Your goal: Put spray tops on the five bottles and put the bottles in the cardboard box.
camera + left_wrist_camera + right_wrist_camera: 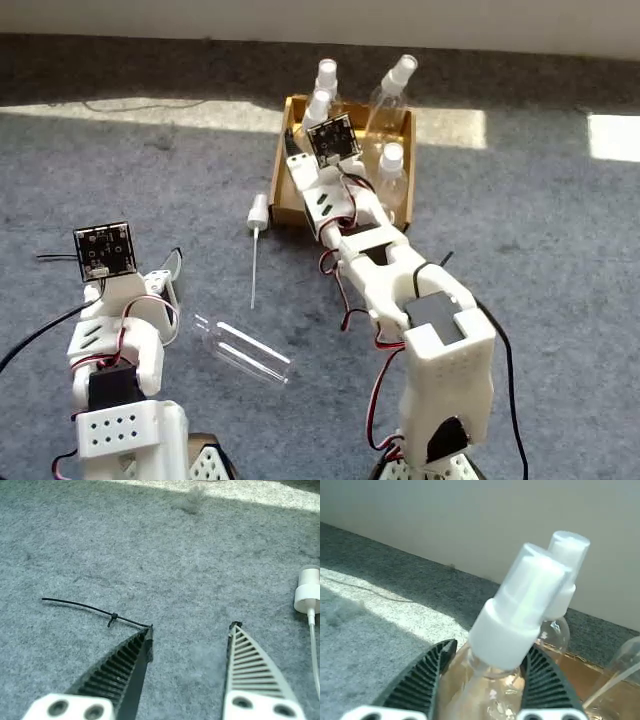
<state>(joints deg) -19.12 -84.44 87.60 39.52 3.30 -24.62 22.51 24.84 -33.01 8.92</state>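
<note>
A brown cardboard box (284, 205) sat at twelve o'clock, holding four clear bottles (398, 85) with white tops, one capped bottle (492, 635) near its eleven o'clock corner. At its seven o'clock lay a loose spray top (258, 214). Farther toward six, an uncapped bottle (243, 350) lay sideways.

surface: grey carpet (120, 170) | on it: cardboard box (280, 195), lying bottle (243, 348), loose spray top (258, 215), cable tie (114, 616)

Black ribbed fingers (427, 677) are opening around a clear plastic bottle (487, 695) with white spray top (522, 605), another capped bottle (560, 625) behind.
</note>
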